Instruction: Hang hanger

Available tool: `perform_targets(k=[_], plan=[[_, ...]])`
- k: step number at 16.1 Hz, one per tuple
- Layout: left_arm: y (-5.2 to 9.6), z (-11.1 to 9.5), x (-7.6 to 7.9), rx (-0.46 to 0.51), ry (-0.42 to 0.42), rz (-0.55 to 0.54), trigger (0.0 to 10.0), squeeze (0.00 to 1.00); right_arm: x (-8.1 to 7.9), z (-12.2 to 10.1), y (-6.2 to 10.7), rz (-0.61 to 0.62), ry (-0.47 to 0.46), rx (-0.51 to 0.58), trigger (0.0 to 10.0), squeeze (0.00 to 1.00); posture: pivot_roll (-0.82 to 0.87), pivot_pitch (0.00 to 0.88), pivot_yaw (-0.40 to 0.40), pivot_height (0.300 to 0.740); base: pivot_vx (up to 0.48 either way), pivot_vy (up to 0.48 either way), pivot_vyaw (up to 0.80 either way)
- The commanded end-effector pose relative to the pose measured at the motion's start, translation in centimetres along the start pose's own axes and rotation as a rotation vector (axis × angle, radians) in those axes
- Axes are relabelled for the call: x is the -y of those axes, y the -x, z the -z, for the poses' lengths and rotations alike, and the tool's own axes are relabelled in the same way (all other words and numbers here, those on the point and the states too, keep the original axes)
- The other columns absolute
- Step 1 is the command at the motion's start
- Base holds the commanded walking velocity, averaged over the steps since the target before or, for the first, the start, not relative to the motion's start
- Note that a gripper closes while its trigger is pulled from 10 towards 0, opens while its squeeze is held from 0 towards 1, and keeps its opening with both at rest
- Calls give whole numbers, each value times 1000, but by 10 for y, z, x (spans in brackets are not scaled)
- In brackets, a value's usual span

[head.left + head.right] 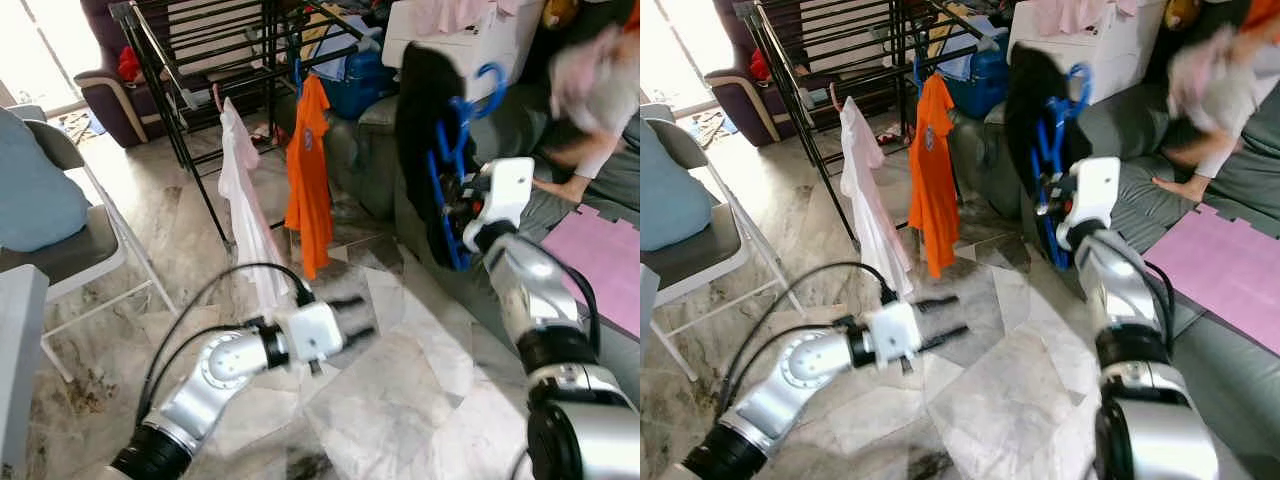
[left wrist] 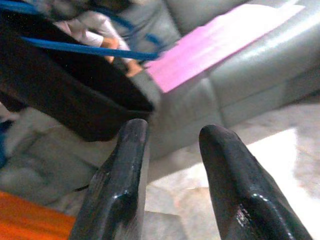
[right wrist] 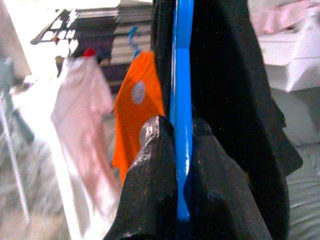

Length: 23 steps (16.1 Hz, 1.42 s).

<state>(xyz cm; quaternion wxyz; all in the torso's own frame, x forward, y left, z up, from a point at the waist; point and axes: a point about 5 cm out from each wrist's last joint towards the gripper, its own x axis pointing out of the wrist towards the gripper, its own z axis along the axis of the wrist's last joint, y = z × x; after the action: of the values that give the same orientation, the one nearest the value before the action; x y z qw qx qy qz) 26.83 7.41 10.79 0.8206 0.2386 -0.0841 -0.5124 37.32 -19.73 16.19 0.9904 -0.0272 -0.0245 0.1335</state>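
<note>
Beside sofa (image 1: 380, 150), right gripper (image 3: 181, 150) pinches blue hanger (image 1: 452, 170) w/ black garment (image 1: 420, 120); left gripper (image 1: 352, 318) fingers spread, low.

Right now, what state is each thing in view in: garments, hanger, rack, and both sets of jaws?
blue hanger: carrying a black garment, clamped, not yet on the rack
right gripper: jaws shut on the blue hanger
left gripper: jaws open, empty, low over the floor
orange shirt: hanging on the drying rack
white garment: hanging on the same rack
</note>
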Motion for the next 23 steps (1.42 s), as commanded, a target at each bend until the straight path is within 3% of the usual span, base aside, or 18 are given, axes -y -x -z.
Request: perform_targets(k=[1, 4, 8, 12, 15, 18, 21, 22, 23], plan=[[6, -2, -14, -8, -41, -61, 10000, 1000, -8, -9, 0, -92, 87, 46, 10000, 0, -149, 0, 72, 740, 0, 0, 0], [21, -2, -47, -25, -152, -219, 10000, 1000, -7, 11, 21, -243, 181, -10, 10000, 0, -150, 0, 72, 740, 0, 0, 0], [39, 0, -75, -69, -277, -323, 10000, 1000, -14, 26, 48, -489, 174, -71, 10000, 0, -146, 0, 72, 740, 0, 0, 0], [43, 3, -81, -107, -387, -253, 10000, 1000, -20, 31, 62, -688, 195, -144, 10000, 0, -141, 0, 68, 740, 0, 0, 0], [56, 10, -93, -179, -481, -168, 10000, 1000, -18, 29, 74, -826, 215, -202, 10000, 0, -136, 0, 67, 740, 0, 0, 0], [61, 16, -95, -231, -502, -92, 10000, 1000, -18, 27, 76, -867, 260, -215, 10000, 0, -135, 0, 69, 740, 0, 0, 0], [62, 28, -94, -304, -446, 6, 10000, 1000, -23, 24, 78, -920, 326, -210, 10000, 0, -140, 0, 71, 740, 0, 0, 0], [60, 33, -94, -332, -412, 52, 2588, 0, -25, 22, 79, -932, 390, -196, 10000, 0, -145, 0, 74, 740, 0, 0, 0], [59, 34, -95, -337, -412, 63, 588, 0, -26, 21, 78, -933, 398, -190, 10000, 0, -148, 0, 76, 740, 0, 0, 0]])
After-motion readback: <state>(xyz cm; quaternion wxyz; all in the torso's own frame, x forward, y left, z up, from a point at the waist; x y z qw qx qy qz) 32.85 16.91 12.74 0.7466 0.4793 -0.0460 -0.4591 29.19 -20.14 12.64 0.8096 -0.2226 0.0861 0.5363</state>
